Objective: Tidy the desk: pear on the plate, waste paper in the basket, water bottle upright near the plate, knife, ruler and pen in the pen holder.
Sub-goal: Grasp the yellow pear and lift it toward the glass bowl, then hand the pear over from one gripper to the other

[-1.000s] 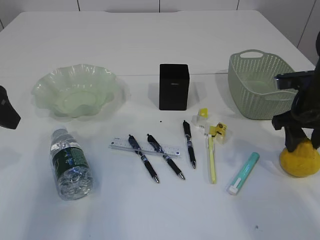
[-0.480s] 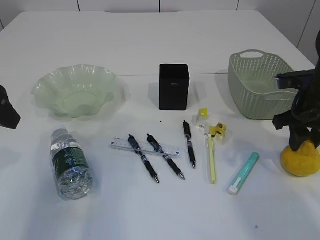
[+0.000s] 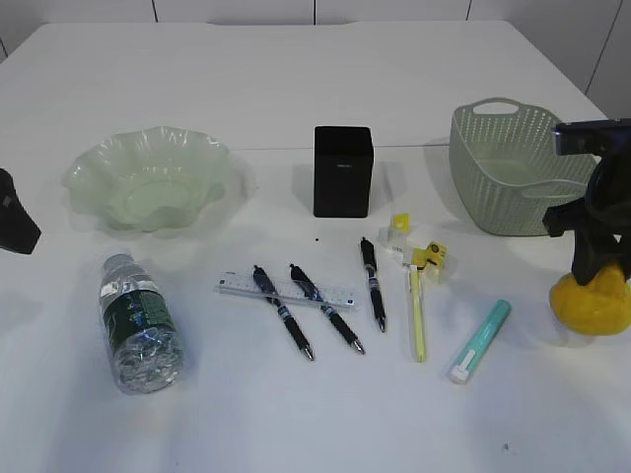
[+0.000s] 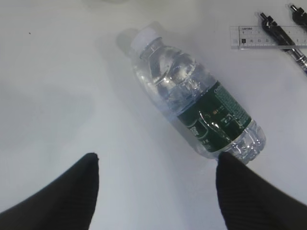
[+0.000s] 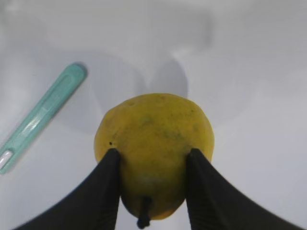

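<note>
My exterior camera looks down at a slant across the whole surface. My left wrist camera sits close above the water bottle, seen lower left in the exterior view. My right wrist camera looks close at the pear, at the exterior's right edge.

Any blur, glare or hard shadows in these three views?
Exterior view: sharp, even light, faint shadows. Left wrist view: glare on the clear ribbed plastic bottle, end effector fingertips dark and soft. Right wrist view: yellow pear slightly soft, double shadow behind it.

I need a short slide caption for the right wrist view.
Right gripper jaws closed on the yellow pear, teal knife lying alongside.
</note>
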`<action>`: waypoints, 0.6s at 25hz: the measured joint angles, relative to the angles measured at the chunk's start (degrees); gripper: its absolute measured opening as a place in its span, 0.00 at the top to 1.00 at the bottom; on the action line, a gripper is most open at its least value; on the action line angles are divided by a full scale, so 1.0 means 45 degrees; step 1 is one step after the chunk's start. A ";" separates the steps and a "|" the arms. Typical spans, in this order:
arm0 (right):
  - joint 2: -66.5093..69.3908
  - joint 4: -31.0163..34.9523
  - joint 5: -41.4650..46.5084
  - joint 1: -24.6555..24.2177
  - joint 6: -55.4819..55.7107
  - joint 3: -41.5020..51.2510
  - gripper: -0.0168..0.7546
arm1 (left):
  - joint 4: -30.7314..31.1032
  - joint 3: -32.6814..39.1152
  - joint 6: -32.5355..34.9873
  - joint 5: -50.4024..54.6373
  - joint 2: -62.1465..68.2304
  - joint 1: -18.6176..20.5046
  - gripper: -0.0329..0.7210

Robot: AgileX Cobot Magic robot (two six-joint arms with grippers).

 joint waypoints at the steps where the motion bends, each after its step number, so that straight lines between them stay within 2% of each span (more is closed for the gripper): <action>1: -0.0241 0.0167 0.0088 0.0000 -0.0088 0.0000 0.62 | 0.0000 0.0000 0.0000 0.0000 0.0000 0.0000 0.24; 8: -0.1829 0.1845 0.0395 0.0000 -0.0869 0.0000 0.62 | -0.0029 0.0000 0.0487 0.0000 0.0000 -0.0181 0.24; 10: -0.2200 0.2898 0.0486 0.0000 -0.1195 0.0000 0.62 | -0.0235 0.0000 0.0982 -0.0034 -0.0023 -0.0462 0.24; 15: -0.2536 0.6824 0.1024 0.0000 -0.2705 0.0000 0.62 | -0.1318 0.0000 0.3071 -0.0495 -0.0418 -0.1607 0.24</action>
